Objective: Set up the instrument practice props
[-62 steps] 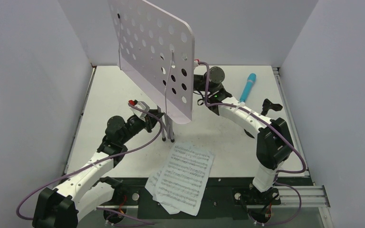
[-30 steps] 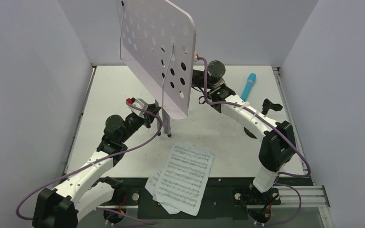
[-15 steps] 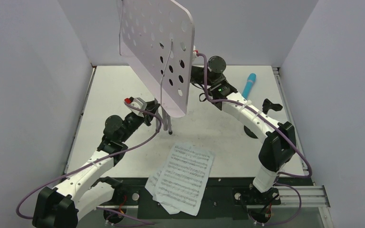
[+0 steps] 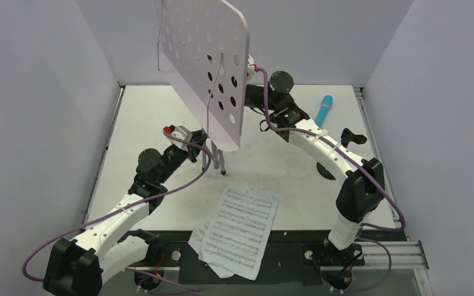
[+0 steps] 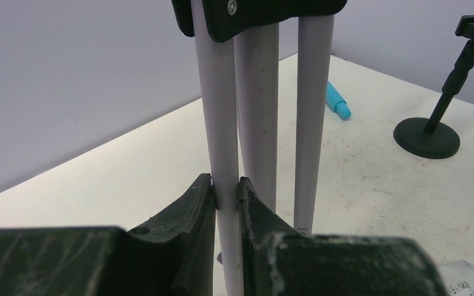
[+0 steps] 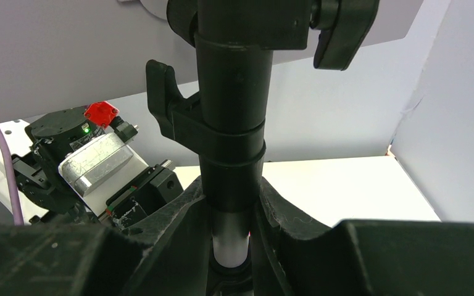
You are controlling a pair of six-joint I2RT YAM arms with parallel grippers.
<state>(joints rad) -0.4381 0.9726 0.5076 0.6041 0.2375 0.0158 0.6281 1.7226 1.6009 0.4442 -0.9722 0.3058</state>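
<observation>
Change: your music stand (image 4: 205, 68) has swung more upright.
Left gripper (image 5: 226, 190): nipped tight onto one folded leg (image 5: 221, 123).
Right gripper (image 6: 231, 203): clamped round its shaft (image 6: 231, 123).
Meaning: the legs likely need spreading next.

**Much of the Stand Out of Sight**

From overhead, the music stand (image 4: 203, 68) ran off the frame's top edge, and its desk covered its own post. The microphone stand (image 4: 350, 137) had its base mostly behind the right arm (image 4: 311, 145). Notes on the sheet music (image 4: 241, 228) were too small to read. The left wrist view cut it to one corner, lower right.
</observation>
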